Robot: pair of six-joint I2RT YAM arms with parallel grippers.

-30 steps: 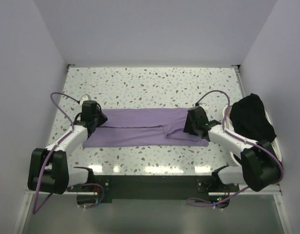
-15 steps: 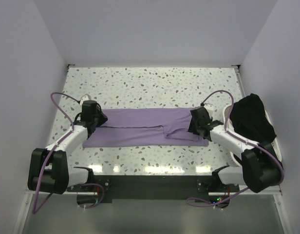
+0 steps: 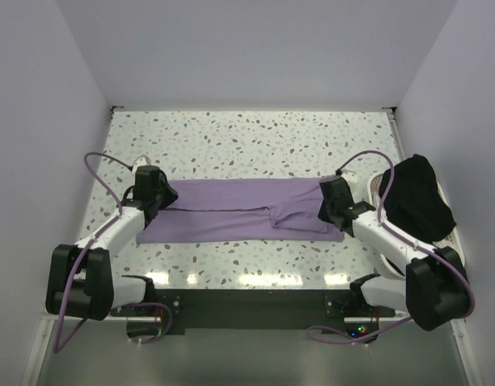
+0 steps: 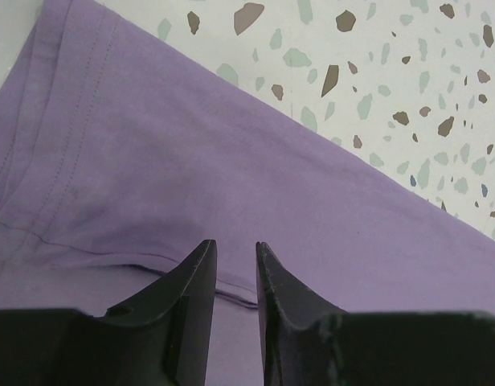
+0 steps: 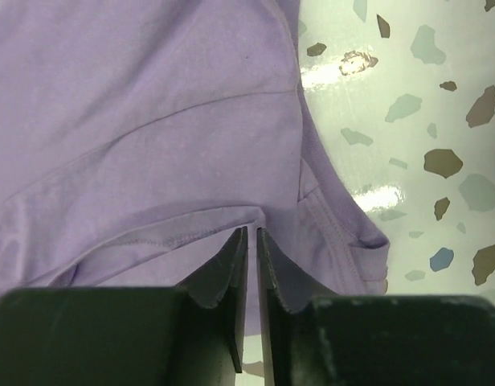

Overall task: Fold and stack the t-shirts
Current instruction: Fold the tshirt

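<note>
The lavender t-shirt lies folded into a long band across the speckled table. My left gripper sits low on its left end. In the left wrist view its jaws stand a little apart over flat purple cloth, and no fabric shows pinched between them. My right gripper is at the shirt's right end, near the collar. In the right wrist view its jaws are nearly together just above a fold of the cloth. The black t-shirt lies bunched at the far right.
The black shirt rests on a white tray-like holder against the right wall. Pale walls close in the table on the left, right and back. Both arm bases stand at the near edge.
My right gripper has slid a little to the right along the shirt's end and its jaws have closed just above the fabric. The left arm has not moved.
</note>
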